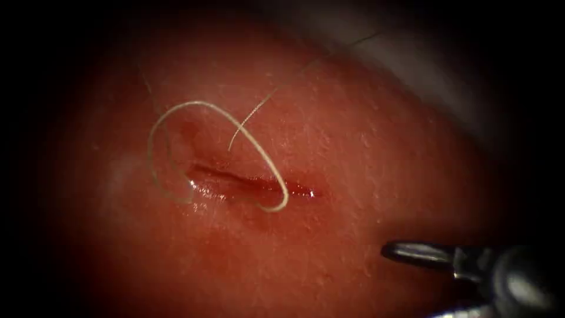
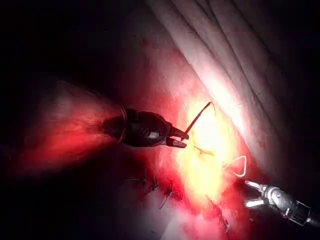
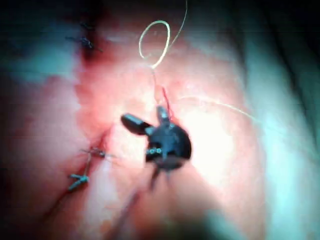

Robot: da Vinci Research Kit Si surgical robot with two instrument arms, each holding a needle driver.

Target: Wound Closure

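We are seeing glossy, pebbled red tissue [image 1: 365, 153] with a short dark cut [image 1: 247, 182] running left to right, wet red fluid [image 1: 218, 191] shining along it. Pale thread [image 1: 194, 106] is arching in a big loop over the cut, entering the tissue at the cut's left end and hooking down again on its near side toward the right; a thinner free strand [image 1: 259, 109] is trailing off to the far right. We cannot make out the needle. The right tool [image 1: 412, 252] is sitting near right of the cut, well apart from it, smooth dark metal, jaws spread wide and holding nothing. In the left wrist view the left tool [image 2: 179, 139] is hanging over the tissue, jaws narrowly parted, empty, a dark curved strand just beside its tip. Dark finished stitches [image 3: 82, 177] are showing in the right wrist view
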